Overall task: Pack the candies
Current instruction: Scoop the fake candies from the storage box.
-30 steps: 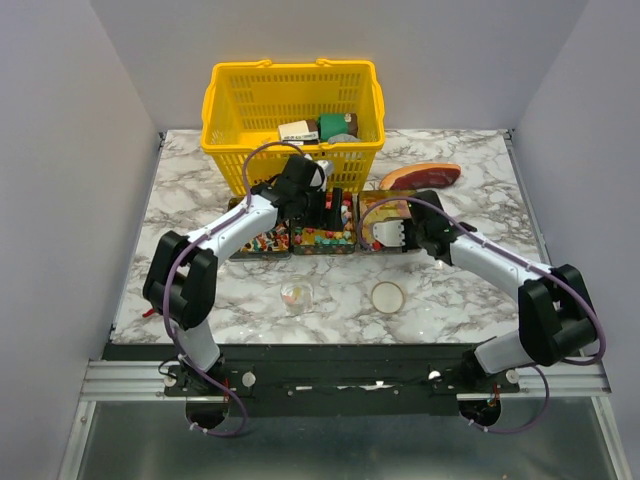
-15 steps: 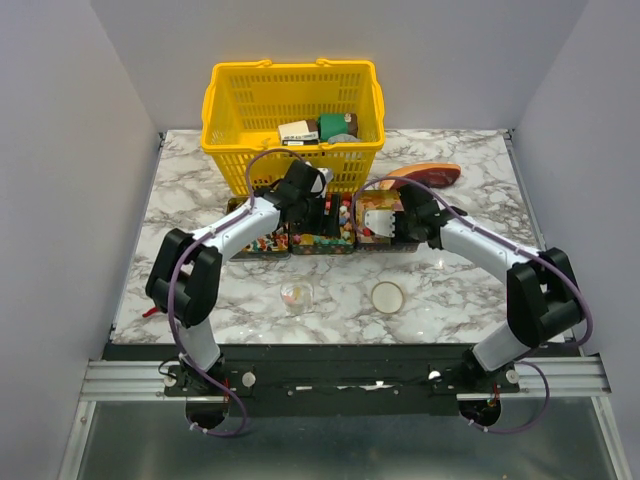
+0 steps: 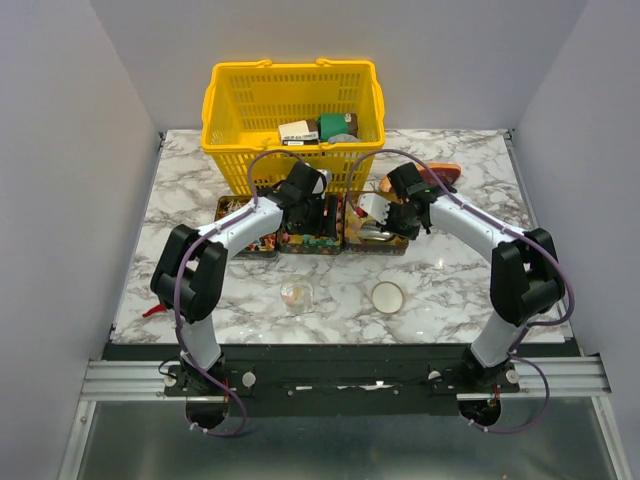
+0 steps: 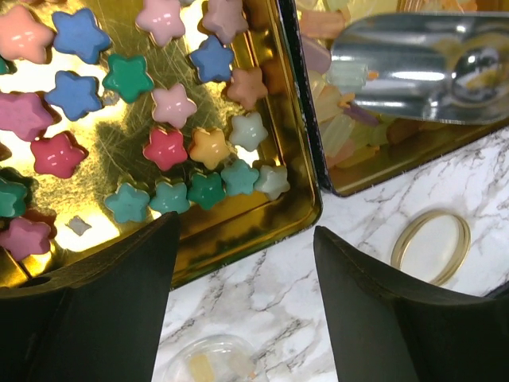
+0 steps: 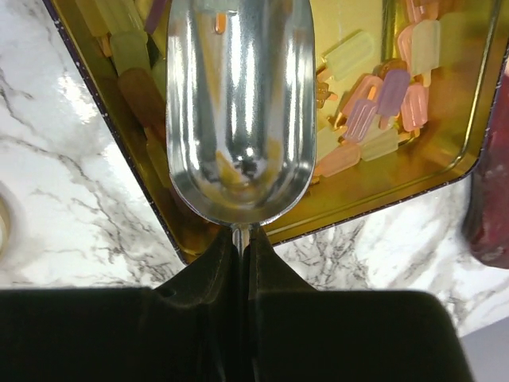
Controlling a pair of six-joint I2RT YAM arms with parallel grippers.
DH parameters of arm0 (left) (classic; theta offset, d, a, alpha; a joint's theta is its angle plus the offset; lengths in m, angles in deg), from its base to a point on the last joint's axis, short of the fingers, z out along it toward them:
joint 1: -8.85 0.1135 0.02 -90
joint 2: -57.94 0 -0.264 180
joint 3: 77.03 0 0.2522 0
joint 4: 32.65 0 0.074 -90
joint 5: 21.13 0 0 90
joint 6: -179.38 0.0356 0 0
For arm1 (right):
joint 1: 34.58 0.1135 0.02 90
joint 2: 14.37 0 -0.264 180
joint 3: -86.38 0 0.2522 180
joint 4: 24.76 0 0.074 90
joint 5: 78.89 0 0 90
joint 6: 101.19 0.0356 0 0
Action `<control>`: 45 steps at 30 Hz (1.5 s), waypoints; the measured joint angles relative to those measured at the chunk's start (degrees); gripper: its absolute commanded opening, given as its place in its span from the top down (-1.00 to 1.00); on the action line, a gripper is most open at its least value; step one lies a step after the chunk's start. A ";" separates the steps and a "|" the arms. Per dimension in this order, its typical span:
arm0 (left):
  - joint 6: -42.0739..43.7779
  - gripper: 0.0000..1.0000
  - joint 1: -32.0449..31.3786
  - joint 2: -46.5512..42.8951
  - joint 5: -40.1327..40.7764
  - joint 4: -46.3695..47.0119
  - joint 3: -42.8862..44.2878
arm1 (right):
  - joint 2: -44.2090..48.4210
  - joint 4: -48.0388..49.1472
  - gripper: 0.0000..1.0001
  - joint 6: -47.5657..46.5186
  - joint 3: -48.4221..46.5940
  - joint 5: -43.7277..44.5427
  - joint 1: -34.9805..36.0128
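Far L of the top view: wrapped sweets in the L-most tin, partly under the L arm, nothing touching them.

Next over, the L gripper hangs low over the middle tin, jaws apart w/ nothing between them. Star candies in pink, blue, green and orange lie loose on the gold floor, upper L of the wrist view. Vs a sec ago the L arm has barely shifted, just a small dip downward.

Lower centre of the top view: a small clear cup and, to its R, a ring lid. Both are where they were, well apart from either gripper. The cup holds a few small candy pieces.

R side is the real change. The R arm has swung up & in from the lower R, elbow folded. The R gripper is clenched on the handle of a metal scoop. The bowl now sits over the lower-L part of the R tin, w/ popsicle gummies mostly at upper R. The bowl has a gummy near its tip. The meat slab lies just beyond the tin.

Meaning: the scoop is already working in the tin and one gummy is loaded. Prob next: push through the gummies, then carry them to the cup. Risk: the shallow tin could slide.
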 measured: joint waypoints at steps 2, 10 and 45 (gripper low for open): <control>-0.02 -0.47 0.00 0.28 0.87 0.79 0.00 | 0.17 -0.79 0.99 1.81 0.00 -0.74 -0.02; -0.39 -0.33 0.00 3.08 1.70 3.15 0.74 | 0.70 -6.82 0.99 8.44 -1.20 -3.96 0.02; -1.95 0.43 -1.05 10.60 0.48 1.75 5.31 | -7.80 -19.02 0.99 29.46 -11.15 -13.99 -0.70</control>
